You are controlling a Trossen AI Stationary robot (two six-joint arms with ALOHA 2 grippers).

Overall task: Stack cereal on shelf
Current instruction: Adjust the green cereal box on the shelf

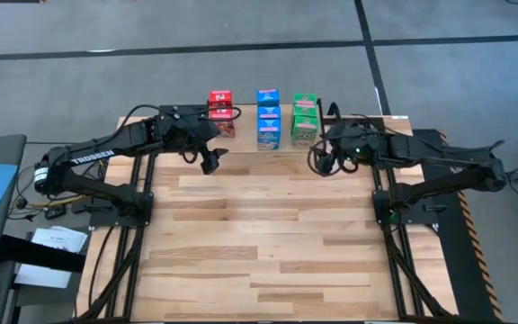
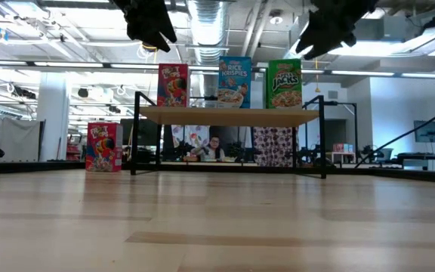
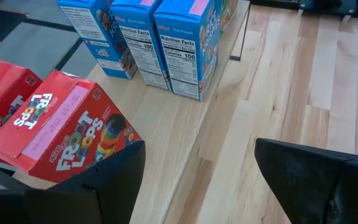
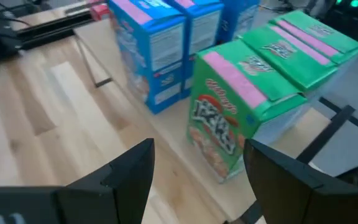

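Just ahead of the partly open, empty left gripper point(image 1: 212, 162) and right gripper point(image 1: 324, 160), the cereal rows point(image 1: 269, 117) fill the shelf point(image 2: 229, 115), while one red box point(image 2: 103, 146) on the table point(image 1: 259, 243) likely needs fetching next.

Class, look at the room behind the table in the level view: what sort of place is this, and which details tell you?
Probably a robotics lab in an open-plan industrial workspace: exposed ceiling ducts, a seated person at a desk beyond the shelf, and monitors at the side.
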